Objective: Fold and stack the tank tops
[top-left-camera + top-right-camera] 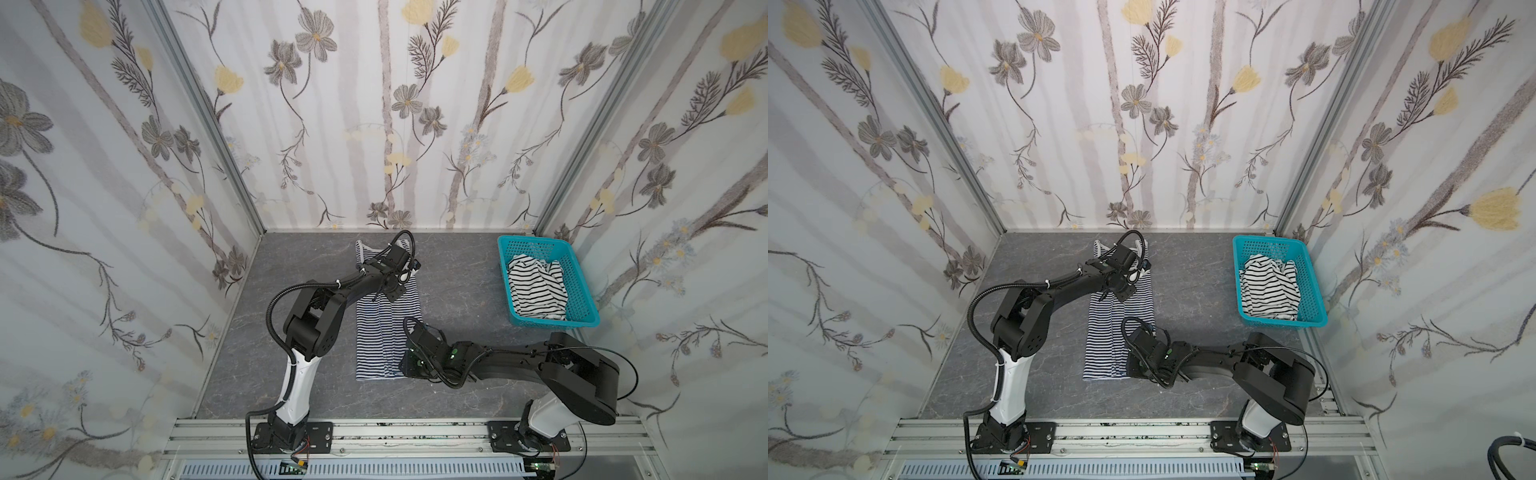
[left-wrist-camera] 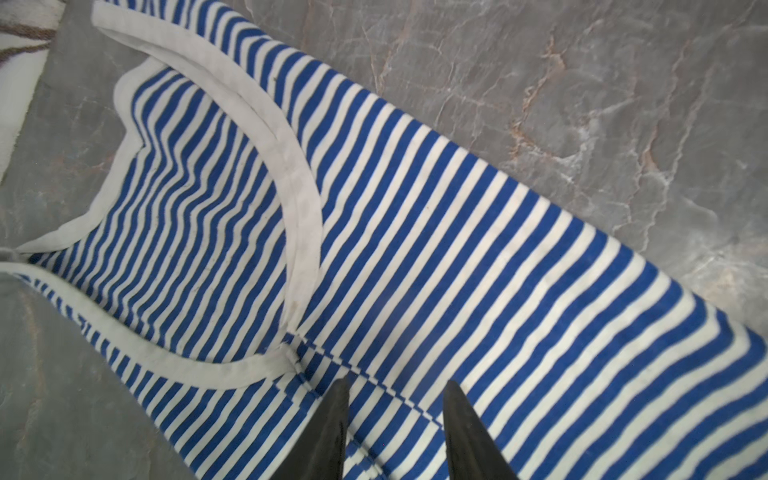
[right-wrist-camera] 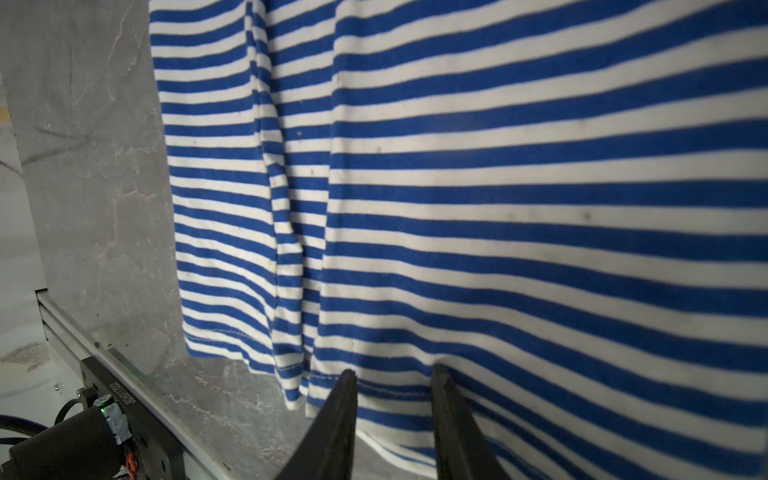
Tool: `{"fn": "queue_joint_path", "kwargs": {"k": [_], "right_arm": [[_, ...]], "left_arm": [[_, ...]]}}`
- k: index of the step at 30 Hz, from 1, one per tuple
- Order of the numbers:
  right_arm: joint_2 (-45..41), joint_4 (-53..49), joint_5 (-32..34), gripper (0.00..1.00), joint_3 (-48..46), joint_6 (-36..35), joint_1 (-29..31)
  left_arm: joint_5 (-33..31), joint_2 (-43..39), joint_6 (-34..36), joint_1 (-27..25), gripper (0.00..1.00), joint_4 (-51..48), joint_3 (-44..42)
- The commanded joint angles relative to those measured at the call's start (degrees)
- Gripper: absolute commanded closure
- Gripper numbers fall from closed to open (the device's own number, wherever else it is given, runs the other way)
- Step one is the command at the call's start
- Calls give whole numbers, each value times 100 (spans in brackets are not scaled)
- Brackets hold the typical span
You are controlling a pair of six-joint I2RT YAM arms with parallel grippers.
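Looking at this one, we reckon we're mid lengthwise fold on the fine-striped tank top (image 1: 374, 332); it lies flat on the table (image 1: 457, 291), straps toward the back wall and hem toward the robot, with one long flap already lying over the body in the right wrist view. The wide-striped tank top (image 1: 536, 291) is bunched up in the turquoise basket (image 1: 534, 249), well apart, so that's for later.

The left gripper (image 2: 397, 382) sits over the cloth just beside the white armhole trim (image 2: 299, 208), jaws partly spread with flat stripes showing between them; the right gripper (image 3: 395, 370) is down at the hem, also partly spread, straddling the stitched edge; neither looks clamped on anything.

How we'd do it well:
- bite the same long edge at both ends, and catch every layer there, not just the top one; thin jersey slips out easily
- lift both ends together and only just clear of the table; keep the edge lightly taut between the arms so the middle doesn't sag
- carry it across level and lay it along the existing crease; stripes are a handy check, they should line up
- let go only once it's lying flat

Main risk, we think, is one arm leading and skewing the whole thing.
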Motion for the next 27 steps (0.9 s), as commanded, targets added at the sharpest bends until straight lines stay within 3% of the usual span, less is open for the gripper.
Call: {"fn": "queue_joint_path", "kwargs": {"k": [1, 7, 11, 14, 21, 27], "right_arm": [[276, -585, -286, 67, 221, 219, 159], [-36, -606, -4, 66, 397, 123, 214], [-477, -773, 303, 51, 562, 10, 214], [-696, -1028, 483, 42, 622, -27, 190], [-1422, -1233, 427, 42, -192, -45, -95], [-2041, -1093, 346, 38, -760, 22, -273]], "left_arm": [[-82, -265, -64, 78, 59, -58, -137], [99, -922, -264, 506, 57, -15, -760], [161, -1657, -316, 721, 51, 252, -1683], [-4, -2332, -308, 718, 47, 469, -2637], [196, -4204, -198, 671, 36, 793, -4500], [20, -5068, -176, 345, 31, 778, -5437]]}}
